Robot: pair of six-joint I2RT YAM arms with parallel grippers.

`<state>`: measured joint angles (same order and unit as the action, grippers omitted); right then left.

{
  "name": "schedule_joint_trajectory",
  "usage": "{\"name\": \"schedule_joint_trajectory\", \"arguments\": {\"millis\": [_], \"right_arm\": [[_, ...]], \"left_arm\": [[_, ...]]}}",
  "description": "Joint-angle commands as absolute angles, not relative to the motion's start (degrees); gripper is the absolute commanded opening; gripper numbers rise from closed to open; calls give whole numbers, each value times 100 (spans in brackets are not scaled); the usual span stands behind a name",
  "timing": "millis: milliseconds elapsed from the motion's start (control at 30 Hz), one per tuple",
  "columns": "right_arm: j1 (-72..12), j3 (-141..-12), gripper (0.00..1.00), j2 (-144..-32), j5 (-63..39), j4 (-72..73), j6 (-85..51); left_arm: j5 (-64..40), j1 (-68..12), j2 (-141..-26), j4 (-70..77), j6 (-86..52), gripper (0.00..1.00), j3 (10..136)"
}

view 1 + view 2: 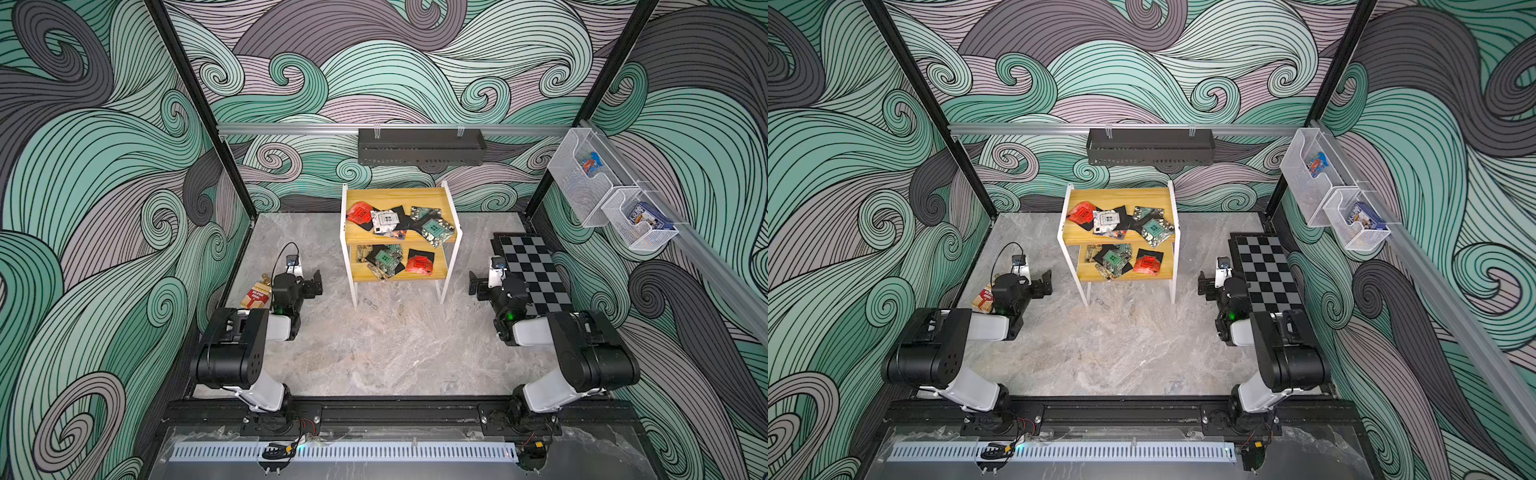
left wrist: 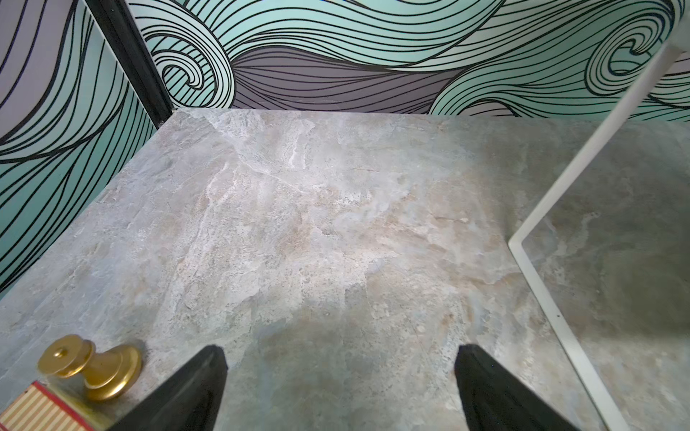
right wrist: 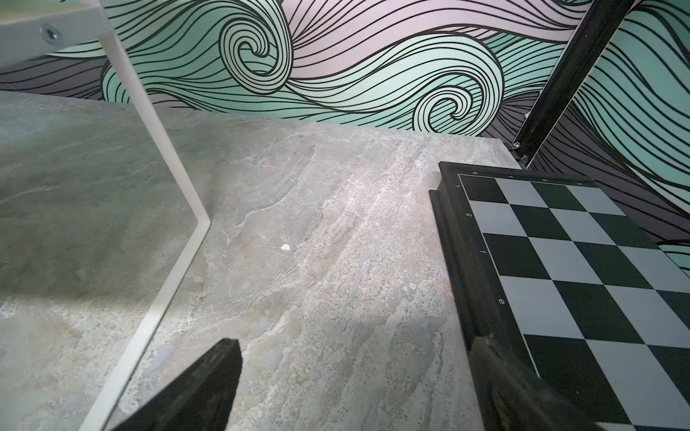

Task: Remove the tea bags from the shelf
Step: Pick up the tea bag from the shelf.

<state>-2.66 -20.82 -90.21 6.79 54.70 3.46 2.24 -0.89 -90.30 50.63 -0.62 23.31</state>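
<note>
The shelf (image 1: pixel 395 195) (image 1: pixel 1121 194), with two yellow boards on a white frame, stands at the back middle of the table. Several tea bags lie on its top board, among them a red one (image 1: pixel 359 212), a white one (image 1: pixel 384 220) and a teal one (image 1: pixel 436 228). More lie on the lower board, such as a teal one (image 1: pixel 386 257) and a red one (image 1: pixel 1147 264). My left gripper (image 1: pixel 316 282) (image 2: pixel 340 349) hovers left of the shelf, open and empty. My right gripper (image 1: pixel 473 283) (image 3: pixel 354 340) is open and empty to its right. The shelf's white legs (image 2: pixel 541 209) (image 3: pixel 175 179) show in the wrist views.
A red-and-white carton (image 1: pixel 254 296) and a brass knob (image 2: pixel 89 367) lie by the left arm. A chessboard (image 1: pixel 534 274) (image 3: pixel 578 261) sits under the right arm. A black tray (image 1: pixel 419 147) hangs on the back wall; two mesh bins (image 1: pixel 582 183) (image 1: pixel 636 224) hang on the right wall.
</note>
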Motion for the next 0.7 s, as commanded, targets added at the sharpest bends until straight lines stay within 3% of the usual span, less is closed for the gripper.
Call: {"name": "schedule_joint_trajectory", "arguments": {"millis": [0,667], "right_arm": [[-255,-2162,99,-8962,510,5421,255],[-264,-2239,99,-8643,615,5051,202]], "left_arm": [[132,-53,-9086,5124,-53,99,2382],[294,-18,-8928,4931,-128,99,2434]]}}
